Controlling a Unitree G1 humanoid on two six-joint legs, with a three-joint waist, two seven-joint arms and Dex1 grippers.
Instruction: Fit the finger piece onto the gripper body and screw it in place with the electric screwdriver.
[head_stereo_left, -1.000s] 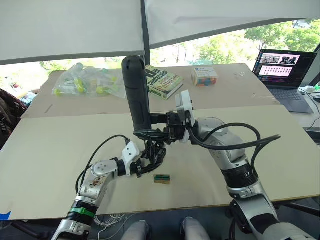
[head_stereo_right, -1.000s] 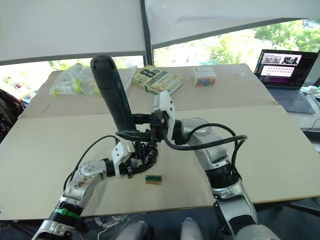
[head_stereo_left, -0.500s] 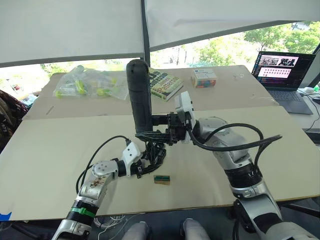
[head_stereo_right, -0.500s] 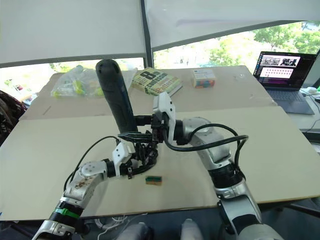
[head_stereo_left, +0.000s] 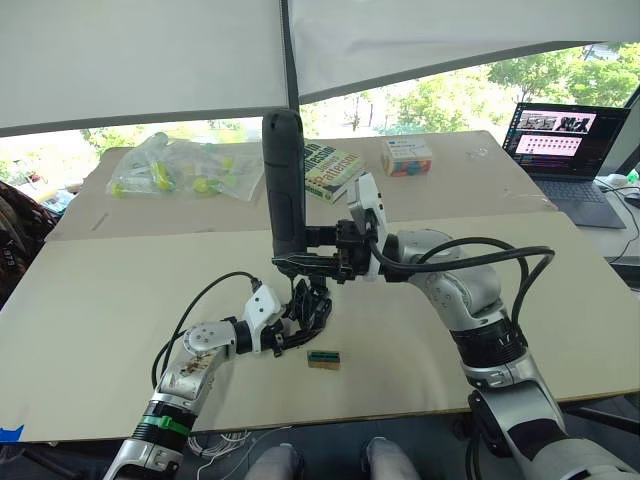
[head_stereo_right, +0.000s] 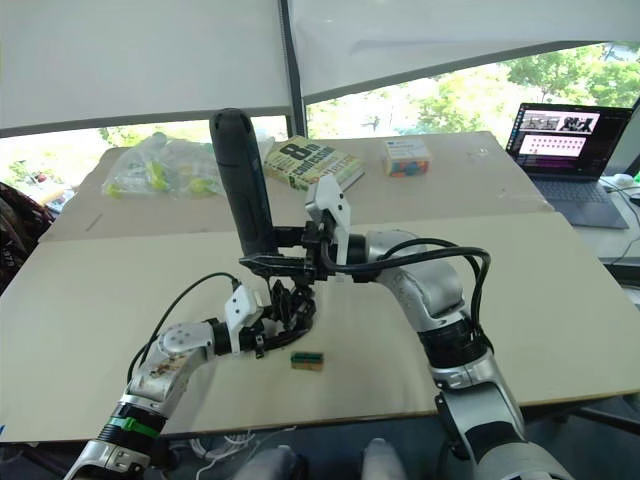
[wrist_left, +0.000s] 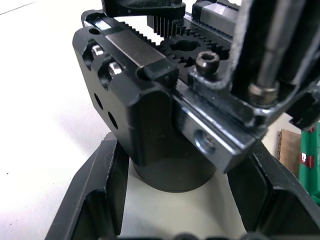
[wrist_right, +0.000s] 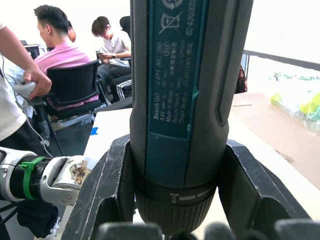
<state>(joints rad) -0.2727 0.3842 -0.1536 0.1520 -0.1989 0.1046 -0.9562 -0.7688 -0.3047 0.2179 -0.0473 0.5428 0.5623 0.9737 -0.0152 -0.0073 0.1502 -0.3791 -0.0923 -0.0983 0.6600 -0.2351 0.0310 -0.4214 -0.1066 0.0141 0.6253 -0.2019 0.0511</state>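
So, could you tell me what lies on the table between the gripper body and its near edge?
In the left eye view, a small green-and-dark block lies just in front of the gripper body; past it the table is bare.

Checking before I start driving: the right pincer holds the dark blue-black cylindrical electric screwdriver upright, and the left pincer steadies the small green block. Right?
Not quite. The left pincer grips the black blocky gripper body, as the left wrist view shows; the small green block lies loose. The right pincer does hold the electric screwdriver upright.

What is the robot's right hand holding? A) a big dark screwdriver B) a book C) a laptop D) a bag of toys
A: the right gripper has its fingers shut around the electric screwdriver, which stands upright above the gripper body.
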